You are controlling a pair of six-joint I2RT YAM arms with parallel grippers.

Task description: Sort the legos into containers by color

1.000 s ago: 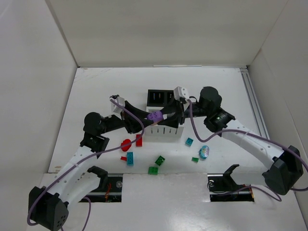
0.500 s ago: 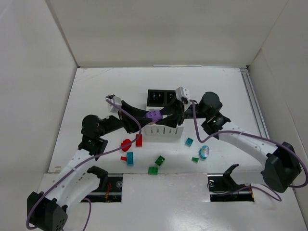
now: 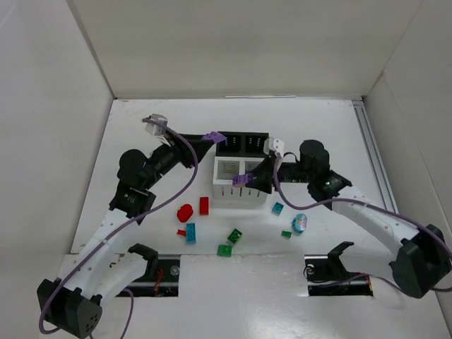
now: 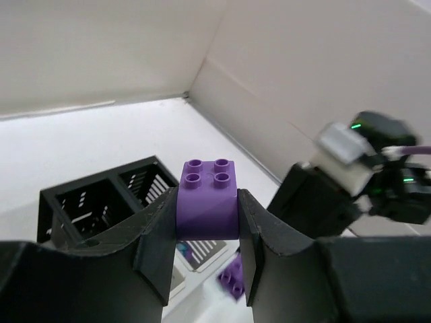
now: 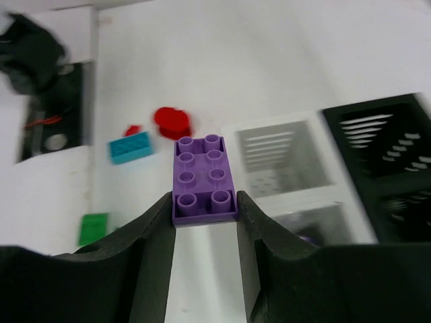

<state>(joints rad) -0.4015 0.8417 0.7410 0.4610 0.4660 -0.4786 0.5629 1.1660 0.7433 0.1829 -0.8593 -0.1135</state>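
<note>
**Table (image 3: 141, 127) with the four containers (image 3: 241, 158) in one block:** black pair (image 3: 242, 144) at 12 o'clock, white pair (image 3: 240, 193) at 6 o'clock. The left gripper (image 3: 214, 138), at 11 o'clock of the block, is clamped on a square purple brick (image 4: 207, 198); the right gripper (image 3: 244, 180), over the white pair, is clamped on a longer purple brick (image 5: 205, 176). A red oval (image 3: 185, 212), a teal brick (image 3: 191, 232) and a green brick (image 3: 234, 235) lie among loose pieces from 4 to 8 o'clock.
</note>
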